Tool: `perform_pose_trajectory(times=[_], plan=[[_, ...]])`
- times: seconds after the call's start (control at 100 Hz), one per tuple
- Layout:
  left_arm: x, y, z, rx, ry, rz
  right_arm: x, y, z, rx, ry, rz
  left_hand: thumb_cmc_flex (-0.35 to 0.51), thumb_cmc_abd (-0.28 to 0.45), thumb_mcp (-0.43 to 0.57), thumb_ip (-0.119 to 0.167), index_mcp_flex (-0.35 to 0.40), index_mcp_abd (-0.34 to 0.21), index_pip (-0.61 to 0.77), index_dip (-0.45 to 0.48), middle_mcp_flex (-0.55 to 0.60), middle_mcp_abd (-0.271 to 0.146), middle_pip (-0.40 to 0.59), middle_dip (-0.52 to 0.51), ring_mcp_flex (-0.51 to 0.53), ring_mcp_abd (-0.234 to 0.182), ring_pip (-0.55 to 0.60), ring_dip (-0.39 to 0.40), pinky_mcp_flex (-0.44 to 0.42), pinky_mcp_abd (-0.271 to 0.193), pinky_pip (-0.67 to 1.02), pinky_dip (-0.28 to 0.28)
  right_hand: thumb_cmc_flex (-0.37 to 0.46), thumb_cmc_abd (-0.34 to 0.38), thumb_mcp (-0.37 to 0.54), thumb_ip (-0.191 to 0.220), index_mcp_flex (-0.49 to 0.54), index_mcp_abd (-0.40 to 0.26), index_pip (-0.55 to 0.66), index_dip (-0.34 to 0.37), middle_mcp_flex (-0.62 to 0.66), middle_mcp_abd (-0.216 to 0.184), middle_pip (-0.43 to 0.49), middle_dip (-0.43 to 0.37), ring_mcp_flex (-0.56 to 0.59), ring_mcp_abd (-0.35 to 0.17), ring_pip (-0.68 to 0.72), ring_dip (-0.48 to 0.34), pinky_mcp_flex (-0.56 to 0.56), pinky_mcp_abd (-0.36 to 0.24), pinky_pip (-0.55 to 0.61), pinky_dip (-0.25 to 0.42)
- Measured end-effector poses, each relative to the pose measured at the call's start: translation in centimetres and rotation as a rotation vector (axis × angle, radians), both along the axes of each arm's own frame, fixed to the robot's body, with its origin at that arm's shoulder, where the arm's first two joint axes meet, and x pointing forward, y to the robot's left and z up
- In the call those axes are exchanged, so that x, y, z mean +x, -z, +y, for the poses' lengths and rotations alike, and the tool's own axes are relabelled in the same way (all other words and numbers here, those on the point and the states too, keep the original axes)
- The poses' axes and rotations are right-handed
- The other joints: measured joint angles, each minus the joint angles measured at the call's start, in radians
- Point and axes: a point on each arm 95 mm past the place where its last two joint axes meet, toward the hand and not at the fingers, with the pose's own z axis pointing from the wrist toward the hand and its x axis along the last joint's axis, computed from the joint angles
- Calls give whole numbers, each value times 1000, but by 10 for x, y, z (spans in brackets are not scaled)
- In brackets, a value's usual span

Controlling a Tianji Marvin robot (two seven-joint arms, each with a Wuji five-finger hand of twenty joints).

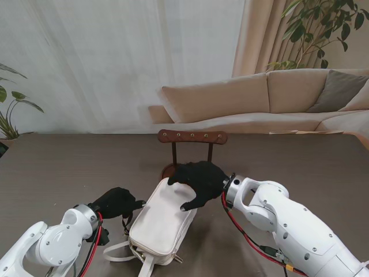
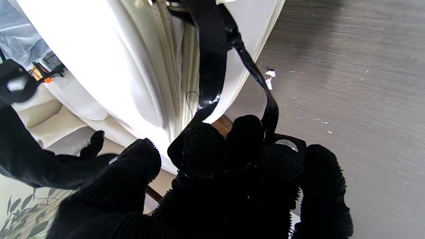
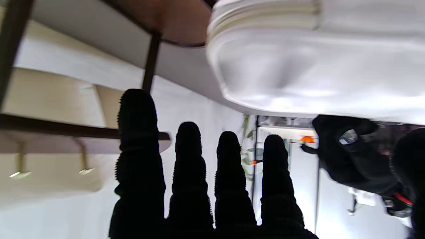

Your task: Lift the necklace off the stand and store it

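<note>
A white bag (image 1: 164, 222) lies on the dark table in front of the wooden necklace stand (image 1: 192, 137). My left hand (image 1: 115, 202) is at the bag's left side, shut on a black zip ribbon (image 2: 212, 66) that runs along the bag's zipper (image 2: 186, 59). My right hand (image 1: 199, 182) rests over the bag's far end, just in front of the stand's base, with straight, spread fingers (image 3: 139, 139) holding nothing. In the right wrist view the stand's hooks (image 3: 20, 172) hang bare. I see no necklace in any view.
The bag's white straps (image 1: 124, 251) trail off its near end towards the table edge. A beige sofa (image 1: 271, 98) stands behind the table, with a plant (image 1: 11, 109) at the far left. Small white flecks (image 2: 269, 78) lie on the table by the bag.
</note>
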Motion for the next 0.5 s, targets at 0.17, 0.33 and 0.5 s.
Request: perform_pose_trajectory(times=[0.17, 0.33, 0.5], plan=[[-4, -3, 4, 5, -3, 11, -4, 8, 4, -49, -108, 85, 0, 0, 8, 0, 0, 0, 0, 0, 0, 0, 0, 0, 0, 0, 0, 0, 0, 0, 0, 0, -16, -21, 3, 0, -120, 14, -37, -41, -111, -4, -39, -52, -130, -29, -78, -68, -2, -50, -168, -69], [-7, -3, 6, 12, -7, 9, -5, 11, 10, -114, -147, 14, 0, 0, 8, 0, 0, 0, 0, 0, 0, 0, 0, 0, 0, 0, 0, 0, 0, 0, 0, 0, -28, -52, 3, 0, -184, 92, -55, -61, -194, 5, -16, -90, -200, -30, -112, -113, -18, -73, -291, -142], [-8, -1, 5, 8, -8, 12, -12, 16, 17, -134, -184, -19, 0, 0, 8, 0, 0, 0, 0, 0, 0, 0, 0, 0, 0, 0, 0, 0, 0, 0, 0, 0, -28, -63, 5, -19, -195, 164, -66, -111, -235, 35, -4, -103, -261, -22, -136, -150, -64, -85, -365, -168]])
